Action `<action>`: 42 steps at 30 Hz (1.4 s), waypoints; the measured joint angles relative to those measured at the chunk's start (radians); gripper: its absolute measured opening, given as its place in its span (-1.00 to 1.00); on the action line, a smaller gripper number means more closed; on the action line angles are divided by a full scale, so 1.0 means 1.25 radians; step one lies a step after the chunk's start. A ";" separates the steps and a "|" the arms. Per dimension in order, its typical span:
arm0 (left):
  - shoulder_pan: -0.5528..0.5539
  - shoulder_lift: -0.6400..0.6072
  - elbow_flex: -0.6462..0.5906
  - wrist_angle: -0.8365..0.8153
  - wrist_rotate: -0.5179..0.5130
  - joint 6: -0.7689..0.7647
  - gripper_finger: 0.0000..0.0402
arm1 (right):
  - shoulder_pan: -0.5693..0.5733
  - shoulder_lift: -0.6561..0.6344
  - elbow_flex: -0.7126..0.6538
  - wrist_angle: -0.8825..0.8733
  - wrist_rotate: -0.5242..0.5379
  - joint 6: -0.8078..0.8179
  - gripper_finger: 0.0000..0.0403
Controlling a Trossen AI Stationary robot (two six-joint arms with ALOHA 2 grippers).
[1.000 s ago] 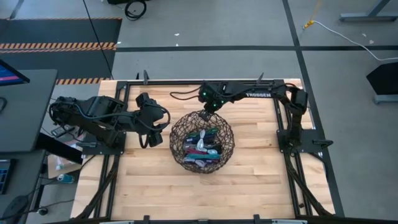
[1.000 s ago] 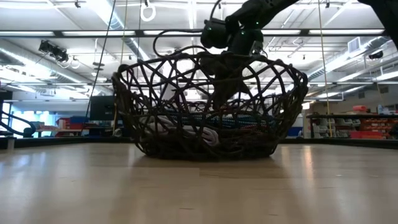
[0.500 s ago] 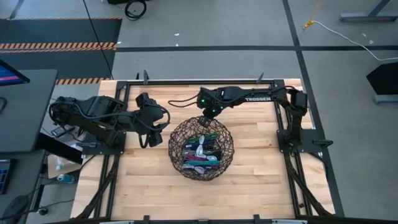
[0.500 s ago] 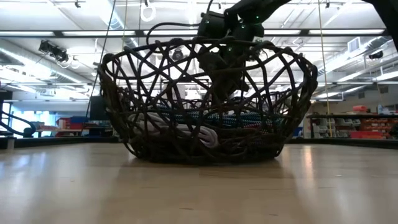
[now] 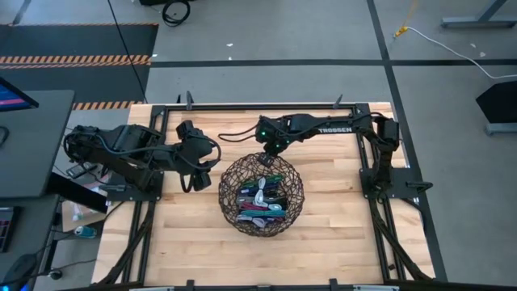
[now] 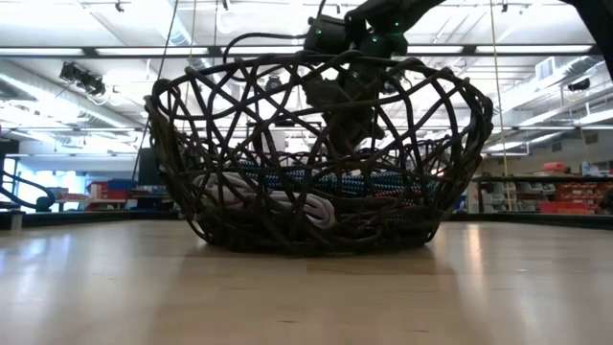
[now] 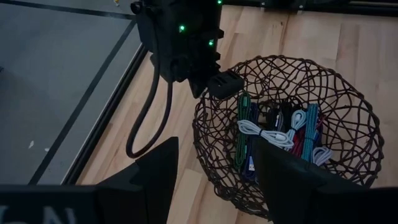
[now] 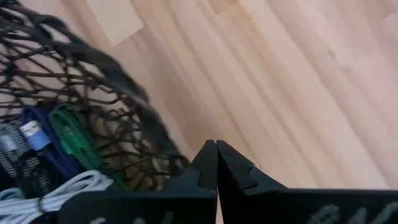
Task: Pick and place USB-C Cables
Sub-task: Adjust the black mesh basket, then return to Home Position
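1. Wire basket point(image 5: 230, 212): a dark, open-weave bowl standing on the wooden table point(image 5: 339, 234) near its centre, seen from above in the high view.
2. USB-C Cables point(image 5: 262, 196): folded bundles lying together in the bottom of the basket; green, blue, white, black and reddish ones show in the left wrist view point(image 7: 273, 134).
3. Right gripper point(image 5: 266, 158): at the basket's rim at 12 o'clock in the high view, reached out from the arm's base at the table's 3 o'clock side. Its fingers point(image 8: 208, 163) are pressed together tip to tip, with nothing between them, just beside the outer weave of the basket.
4. Left gripper point(image 5: 196, 180): waits at the basket's 9 o'clock side, apart from it, facing the basket. Its fingers point(image 7: 158, 171) stand about half open and hold nothing.
5. Low view: the basket point(image 6: 182, 172) fills the middle, with pale and teal cables point(image 6: 287, 201) visible through its weave; the right gripper point(image 6: 347, 101) shows behind the far rim.
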 joint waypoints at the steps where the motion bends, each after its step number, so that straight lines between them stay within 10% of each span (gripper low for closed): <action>1: 0.000 0.000 0.000 0.000 0.000 0.000 0.05 | -0.003 -0.002 0.000 -0.002 0.015 -0.003 -1.00; 15: 0.000 0.000 0.000 0.000 0.000 0.000 0.05 | -0.040 -0.181 0.000 -0.006 0.044 -0.007 -1.00; 42: -0.113 -0.049 0.000 -0.206 -0.097 -0.063 -0.02 | 0.277 -0.687 0.001 0.055 0.265 -0.109 -1.00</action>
